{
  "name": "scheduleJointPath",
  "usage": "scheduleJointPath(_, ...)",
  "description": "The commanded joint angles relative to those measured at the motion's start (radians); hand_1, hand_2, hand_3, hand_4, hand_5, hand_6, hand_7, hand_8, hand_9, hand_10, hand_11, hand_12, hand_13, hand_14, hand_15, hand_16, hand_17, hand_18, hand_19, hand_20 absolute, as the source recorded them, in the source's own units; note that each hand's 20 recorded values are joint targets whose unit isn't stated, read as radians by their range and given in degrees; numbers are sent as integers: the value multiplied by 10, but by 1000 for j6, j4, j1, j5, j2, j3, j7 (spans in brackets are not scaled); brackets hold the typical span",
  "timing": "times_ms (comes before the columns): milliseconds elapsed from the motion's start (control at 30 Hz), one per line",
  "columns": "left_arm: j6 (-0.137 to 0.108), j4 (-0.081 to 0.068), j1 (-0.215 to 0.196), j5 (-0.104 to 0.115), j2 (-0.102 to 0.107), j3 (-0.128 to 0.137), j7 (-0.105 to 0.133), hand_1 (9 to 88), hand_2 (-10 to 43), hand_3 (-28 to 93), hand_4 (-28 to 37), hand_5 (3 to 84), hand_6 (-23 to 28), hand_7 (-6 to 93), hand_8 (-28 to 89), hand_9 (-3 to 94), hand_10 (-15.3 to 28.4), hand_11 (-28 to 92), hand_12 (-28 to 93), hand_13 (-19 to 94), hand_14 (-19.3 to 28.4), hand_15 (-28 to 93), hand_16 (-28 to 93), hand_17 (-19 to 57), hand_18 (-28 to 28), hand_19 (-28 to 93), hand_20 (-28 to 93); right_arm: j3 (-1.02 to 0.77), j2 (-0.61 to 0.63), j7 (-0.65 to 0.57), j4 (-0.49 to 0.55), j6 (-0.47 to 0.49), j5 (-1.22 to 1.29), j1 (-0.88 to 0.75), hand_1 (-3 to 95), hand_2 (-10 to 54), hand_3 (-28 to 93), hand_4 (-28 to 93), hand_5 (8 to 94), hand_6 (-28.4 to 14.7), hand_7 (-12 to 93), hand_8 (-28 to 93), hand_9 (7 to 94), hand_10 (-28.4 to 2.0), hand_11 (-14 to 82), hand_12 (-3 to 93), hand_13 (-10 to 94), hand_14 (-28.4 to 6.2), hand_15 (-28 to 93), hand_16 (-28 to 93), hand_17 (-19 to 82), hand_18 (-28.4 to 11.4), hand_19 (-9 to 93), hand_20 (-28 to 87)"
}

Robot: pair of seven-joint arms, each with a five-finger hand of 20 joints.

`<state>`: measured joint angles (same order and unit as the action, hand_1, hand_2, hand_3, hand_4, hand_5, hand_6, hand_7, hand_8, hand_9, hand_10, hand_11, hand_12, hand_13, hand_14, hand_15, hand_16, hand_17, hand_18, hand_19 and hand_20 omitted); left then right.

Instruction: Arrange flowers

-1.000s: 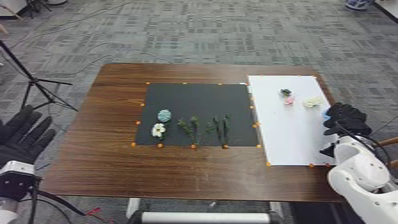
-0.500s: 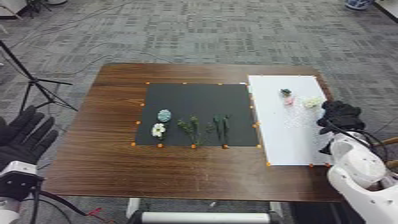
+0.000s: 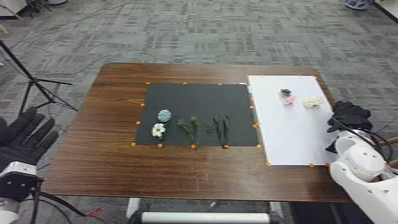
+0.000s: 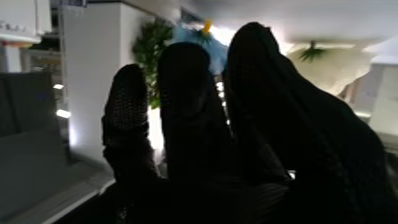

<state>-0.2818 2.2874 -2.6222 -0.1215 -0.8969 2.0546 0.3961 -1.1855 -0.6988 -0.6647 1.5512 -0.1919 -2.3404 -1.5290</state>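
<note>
My right hand [image 3: 352,118] is at the white sheet's right edge, close to the cream flower [image 3: 312,102]. A pink flower [image 3: 289,100] and a small dark green piece [image 3: 285,92] lie left of it. On the black mat [image 3: 197,95] are a pale blue flower [image 3: 164,115], a white flower [image 3: 158,130] and green stems [image 3: 222,131]. My left hand [image 3: 28,137] is open beyond the table's left side. In the right wrist view, my right hand [image 4: 191,115] has straight fingers, with a blue flower [image 4: 213,47], green foliage [image 4: 151,47] and a cream flower [image 4: 333,65] behind them.
The white sheet [image 3: 289,135] lies beside the mat on the brown table [image 3: 115,165]. Small orange markers line the edges of both. A black tripod [image 3: 34,80] stands on the floor left of the table.
My right hand has shifted slightly right, away from the cream flower. The blue patch beside it a second ago is no longer visible there. The left hand has barely moved.
</note>
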Motion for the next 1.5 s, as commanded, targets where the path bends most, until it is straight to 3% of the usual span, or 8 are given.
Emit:
scheduleJointPath(33, 3, 8, -14, -2, -1, 3, 4, 240, 163, 681, -283, 372, 72, 104, -66, 304, 114, 123, 138, 228, 130, 212, -6, -34, 111, 156, 128, 43, 0, 5, -38, -116, -55, 12, 650, -95, 680, -283, 603, -10, 171, -131, 688, -101, 160, 233, 644, -47, 577, 477, 310, -225, 771, 393)
scheduleJointPath(200, 0, 6, -4, -4, -4, 0, -6, 239, 163, 681, -283, 371, 72, 103, -65, 304, 115, 123, 138, 228, 130, 212, -6, -34, 111, 157, 128, 52, -5, 11, -49, -110, -52, 18, 664, -95, 679, -283, 635, 8, 185, -134, 792, -71, 108, 370, 672, -45, 586, 504, 320, -223, 772, 408)
scheduleJointPath(433, 6, 6, -4, 1, -8, -4, -4, 240, 163, 681, -283, 371, 72, 103, -65, 304, 115, 123, 139, 228, 130, 213, -6, -34, 111, 157, 128, -26, 1, 4, 59, -143, -76, -59, 667, -95, 695, -283, 661, 12, 204, -131, 803, -63, 151, 443, 678, -48, 583, 517, 324, -223, 773, 414)
scheduleJointPath(667, 2, 8, -11, 6, -1, 2, 3, 240, 163, 681, -283, 371, 72, 101, -65, 303, 115, 123, 139, 227, 130, 214, -6, -34, 111, 156, 128, -116, 10, -41, 178, -74, -124, -133, 643, -95, 719, -283, 670, 8, 238, -87, 782, -71, 184, 485, 660, -61, 597, 525, 320, -230, 775, 419)
scheduleJointPath(767, 4, 9, -20, 8, 0, 5, 8, 240, 163, 681, -283, 370, 72, 101, -65, 303, 116, 123, 139, 228, 130, 214, -7, -34, 111, 156, 128, -117, 12, -35, 172, -33, -99, -117, 615, -95, 719, -283, 654, -2, 223, -130, 726, -88, 150, 417, 617, -76, 625, 503, 305, -235, 776, 412)
scheduleJointPath(900, 3, 9, -17, 10, 4, 0, 11, 240, 163, 681, -283, 371, 72, 102, -65, 303, 115, 122, 139, 228, 129, 212, -7, -34, 111, 156, 128, -128, 9, -39, 174, 79, -22, -92, 612, -95, 702, -282, 596, -32, 147, -126, 589, -126, 175, 168, 597, -77, 628, 449, 294, -235, 771, 389)
scheduleJointPath(1100, 0, 10, -21, 10, 4, 1, 10, 241, 163, 681, -283, 371, 73, 101, -65, 303, 116, 122, 139, 227, 130, 213, -6, -34, 111, 156, 128, -153, 9, -46, 181, 172, 34, -74, 565, -95, 731, -282, 502, -74, 94, -117, 486, -142, 118, 103, 608, -91, 652, 398, 294, -242, 771, 375)
scheduleJointPath(1500, 3, 15, -39, 9, 10, 23, 17, 241, 163, 681, -283, 371, 72, 103, -65, 303, 116, 124, 139, 227, 130, 214, -7, -34, 111, 156, 128, -233, 69, 15, 142, 322, 269, 10, 535, -95, 756, -283, 477, -73, 90, -113, 454, -136, 121, 85, 615, -110, 727, 360, 292, -243, 773, 369)
